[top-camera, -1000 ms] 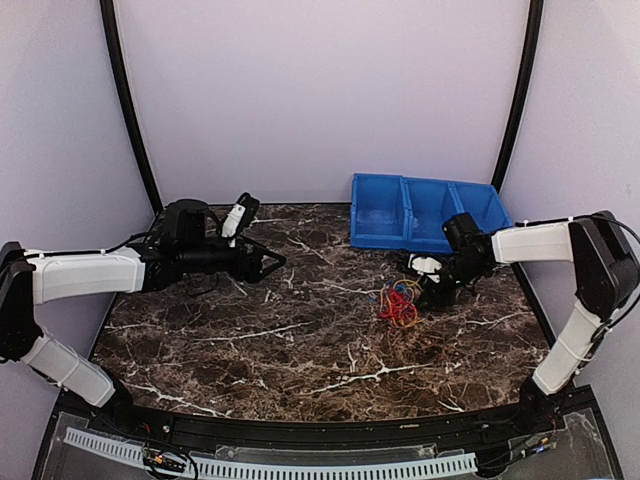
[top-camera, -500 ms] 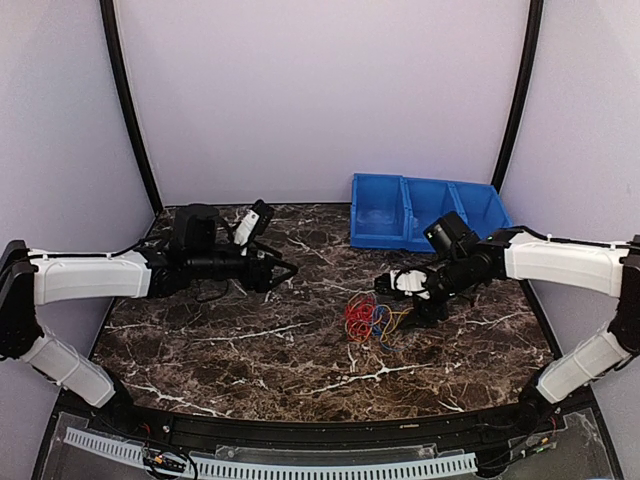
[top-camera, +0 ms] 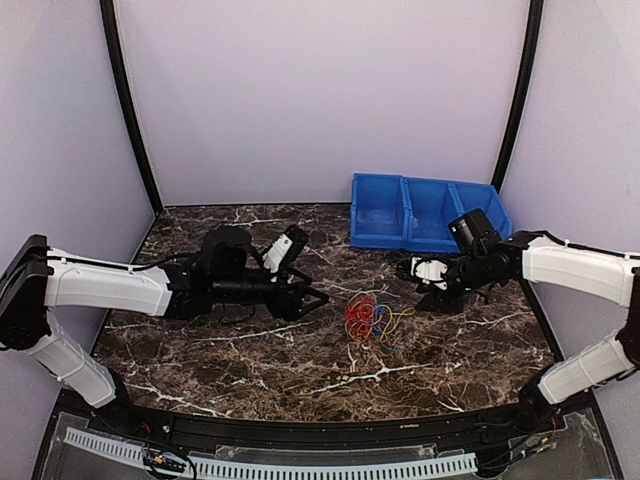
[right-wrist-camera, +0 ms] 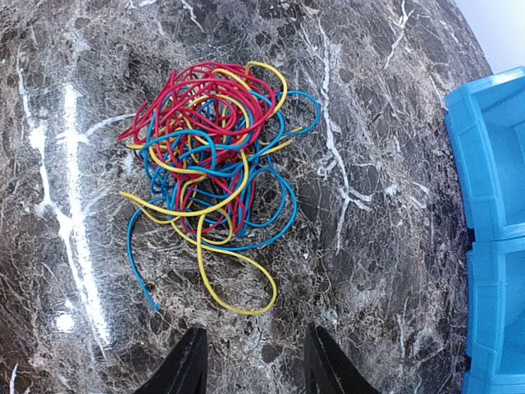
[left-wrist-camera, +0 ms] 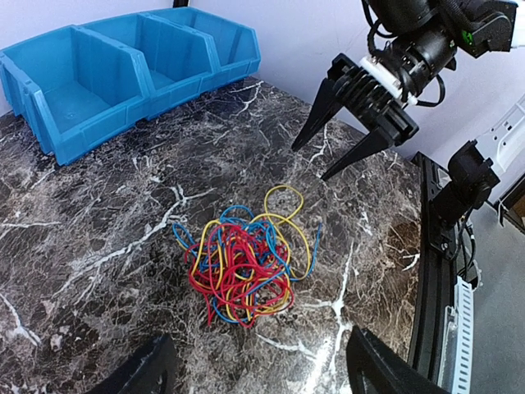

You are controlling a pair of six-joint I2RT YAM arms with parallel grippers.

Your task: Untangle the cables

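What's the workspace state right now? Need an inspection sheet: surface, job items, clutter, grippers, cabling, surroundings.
Surface: dark marble table, nothing spilled seen.
Job's things: red, blue and yellow cables in one tangle, lying on the table between the two arms, touched by neither gripper.
Clutter: nothing seen beyond the blue bins at the far edge; the compartments in view look empty.
Grippers: left gripper jaws open, empty, left of the tangle; right gripper jaws open, empty, right of it, apart.
Cables: black arm leads run along the wrist, clear of the tangle.
Surroundings: pale walls, black corner posts, white slotted duct at the near edge.
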